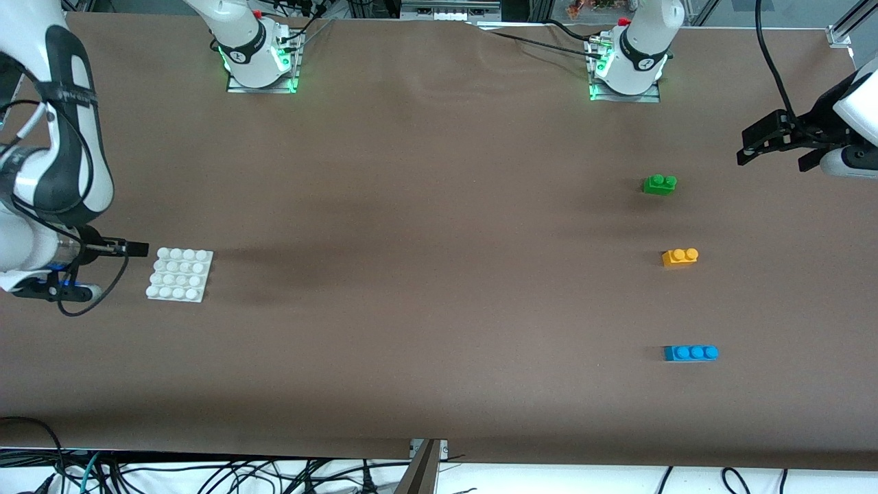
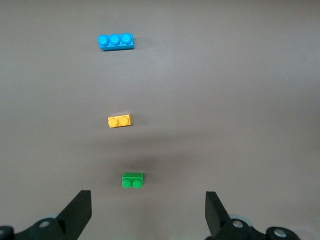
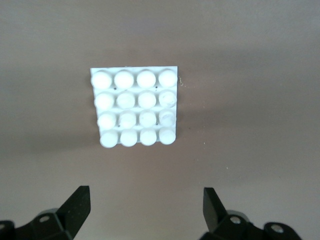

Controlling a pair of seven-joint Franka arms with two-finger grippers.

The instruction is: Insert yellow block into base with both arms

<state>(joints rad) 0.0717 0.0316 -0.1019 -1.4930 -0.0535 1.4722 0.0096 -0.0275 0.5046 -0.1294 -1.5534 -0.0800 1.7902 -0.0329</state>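
The yellow block [image 1: 680, 256] lies on the table at the left arm's end, between a green brick [image 1: 659, 184] and a blue brick [image 1: 690, 353]. It also shows in the left wrist view [image 2: 119, 120]. The white base [image 1: 180, 274] lies flat at the right arm's end, with nothing on its studs, and shows in the right wrist view [image 3: 134, 107]. My left gripper [image 1: 769, 159] is open and empty, up in the air beside the green brick, toward the table's end [image 2: 148, 210]. My right gripper [image 1: 140, 248] is open and empty, up in the air, short of the base [image 3: 146, 207].
The green two-stud brick [image 2: 132, 180] lies farther from the front camera than the yellow block. The blue three-stud brick [image 2: 116, 41] lies nearer to it. The three bricks lie in a row, well apart. Brown cloth covers the table.
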